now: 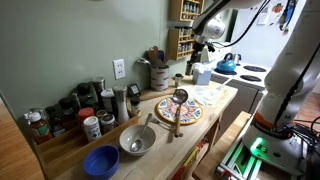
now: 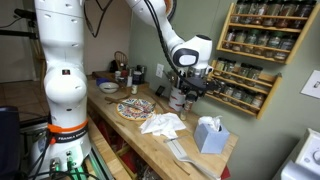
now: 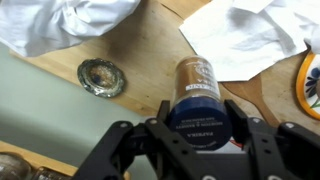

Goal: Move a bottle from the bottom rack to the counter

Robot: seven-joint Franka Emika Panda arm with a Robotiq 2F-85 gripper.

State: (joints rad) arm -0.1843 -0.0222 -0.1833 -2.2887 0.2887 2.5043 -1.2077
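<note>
Already the bottle (image 3: 197, 95) was out of the bottom rack (image 2: 245, 97) and held over the bench (image 3: 140, 60), so the first half of the task looked done. What remained, by my judgement, was to lower it, stand it on the wood and let go.

In the wrist view, from left to right: a white tissue stuck out of its box at the upper left. Near it, a small round metal lid (image 3: 101, 77) sat flat on the pale wood. In the middle was the bottle, a small brown spice jar with a dark cap. The end effector (image 3: 197, 132) was pinching it, one black finger pressed against each side of the cap. To the right lay a sheet of white paper (image 3: 255, 40), and a patterned plate (image 3: 310, 88) showed at the far right edge. Whether the bottle's base was touching the bench could not be told from this view.

In an exterior view, the arm's white base (image 2: 55, 153) stood at the left. From there the arm arched up and over the bench towards the right. Its wrist pointed down and the end effector (image 2: 190, 90) hung just in front of the rack's lower tiers, well above the wood. Rows of dark jars filled the rack behind it. The spot under the bottle looked bare, between the tissue box and the paper, which should allow a clean set-down.
</note>
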